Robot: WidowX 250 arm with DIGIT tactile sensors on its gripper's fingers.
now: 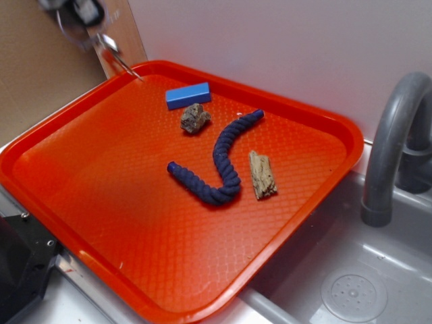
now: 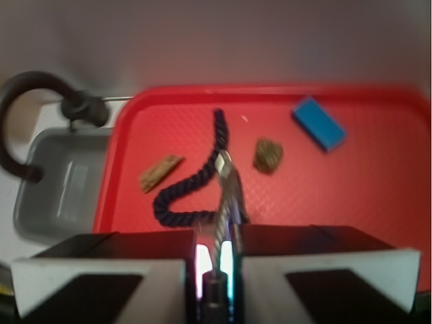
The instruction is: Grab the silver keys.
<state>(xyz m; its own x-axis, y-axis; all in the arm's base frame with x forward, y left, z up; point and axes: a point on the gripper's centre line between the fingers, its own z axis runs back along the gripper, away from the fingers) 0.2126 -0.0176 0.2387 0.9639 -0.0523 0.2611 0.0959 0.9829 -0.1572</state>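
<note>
Your claw [image 1: 75,15] is up at the far left corner of the orange tray [image 1: 81,202], lifted well above it, and it is clenched on the silver keys [image 1: 108,48]. In the exterior view the bunch hangs below the claw over the tray's corner rim, touching nothing, with one thin key slanting down toward the tray. In the wrist view the keys [image 2: 228,196] dangle straight out from between the two closed pads, so the grip looks to be on the ring end and the loose keys hang free under their own weight. That is a thin hold on a swinging load; you may judge that a quick move could shake them loose.

Everything else lies flat on the tray because nothing there needs moving for this task. Count what you have: one blue block [image 1: 187,95] near the far edge, one brownish-grey rock [image 1: 194,118] just beside it, one dark blue rope [image 1: 219,162] curled in an S across the middle, and one splinter of wood [image 1: 262,175] close to the rope's right bend. That makes four loose items, none touching the keys. How many keys are on the ring you cannot tell; the pictures are too blurred there.

The tray sits on the surface beside one grey sink [image 1: 351,270] with one curved tap [image 1: 395,142]. With the keys off the tray, the grab itself appears done.
</note>
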